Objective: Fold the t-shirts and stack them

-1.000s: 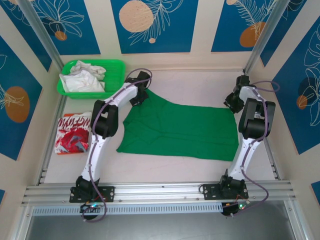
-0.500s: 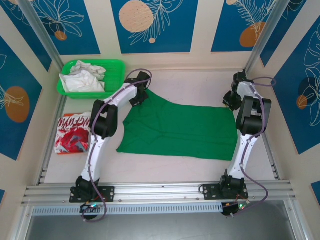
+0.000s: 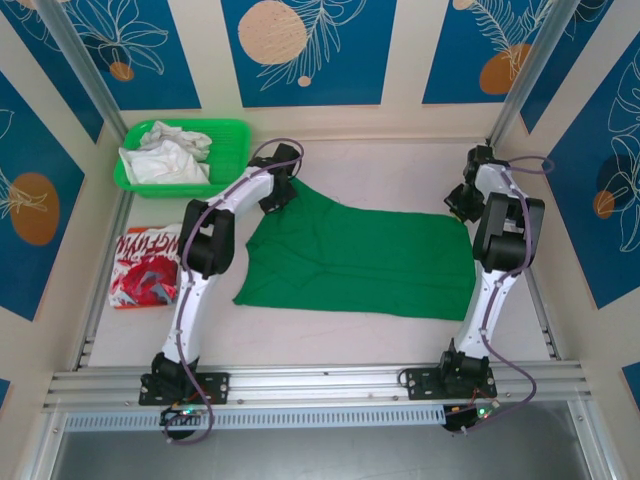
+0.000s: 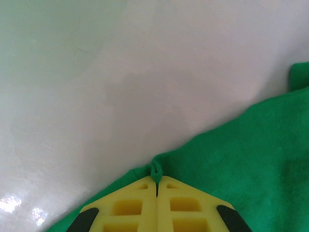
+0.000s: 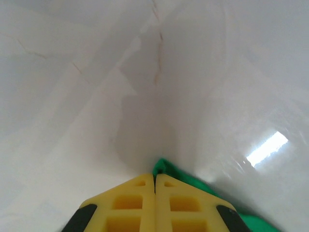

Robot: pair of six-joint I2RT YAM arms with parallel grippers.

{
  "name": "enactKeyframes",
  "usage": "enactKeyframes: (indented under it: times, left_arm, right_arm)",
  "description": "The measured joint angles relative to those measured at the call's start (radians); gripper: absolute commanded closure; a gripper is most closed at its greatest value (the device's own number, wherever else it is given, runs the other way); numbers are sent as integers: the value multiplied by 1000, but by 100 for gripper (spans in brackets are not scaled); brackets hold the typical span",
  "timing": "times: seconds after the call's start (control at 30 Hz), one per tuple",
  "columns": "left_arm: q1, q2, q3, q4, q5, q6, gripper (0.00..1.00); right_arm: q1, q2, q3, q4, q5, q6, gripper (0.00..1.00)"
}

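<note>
Over the last second my right gripper [image 5: 155, 178] has drawn its yellow jaws together, and its arm has edged in toward the far right corner of the green t-shirt [image 3: 360, 260]. The jaws now meet on a small peak of green cloth there. My left gripper [image 4: 157, 180] is clamped too, pinching a pleat of the same shirt's edge at its far left corner, near the basket. Between the two arms the shirt lies spread on the white table [image 3: 400, 165], plain bright green, lightly creased, no print showing. Well to its left, by the table's left edge, the red t-shirt [image 3: 145, 265] sits folded; I cannot read its white lettering from above. Behind it the green plastic basket [image 3: 235, 133] holds crumpled white cloth [image 3: 165, 155].
</note>
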Motion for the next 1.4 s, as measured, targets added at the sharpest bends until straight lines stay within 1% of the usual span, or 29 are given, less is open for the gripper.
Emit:
enactKeyframes:
  times: [0.2,0.37,0.5,0.77,0.93,1.17,1.4]
  left_arm:
    - [0,-69,-55,26,21,32,100]
    - [0,-187,-123,58,22,51,100]
    - [0,-267,-186,83,33,59,100]
    - [-1,-386,-376,127,61,58,100]
    - [-5,-476,-494,135,63,58,100]
    - [-18,-592,-595,139,63,58,100]
    - [-34,-671,-673,124,66,57,100]
  right_arm:
    - [1,-142,-98,47,-4,-3,100]
    - [0,-278,-191,93,-18,-3,100]
    - [0,-347,-246,114,-32,-7,100]
    - [-3,-513,-384,129,-42,-27,100]
    - [-24,-619,-475,140,-50,-40,100]
    - [-83,-689,-579,146,-57,-56,100]
    - [-101,-794,-655,144,-72,-60,100]
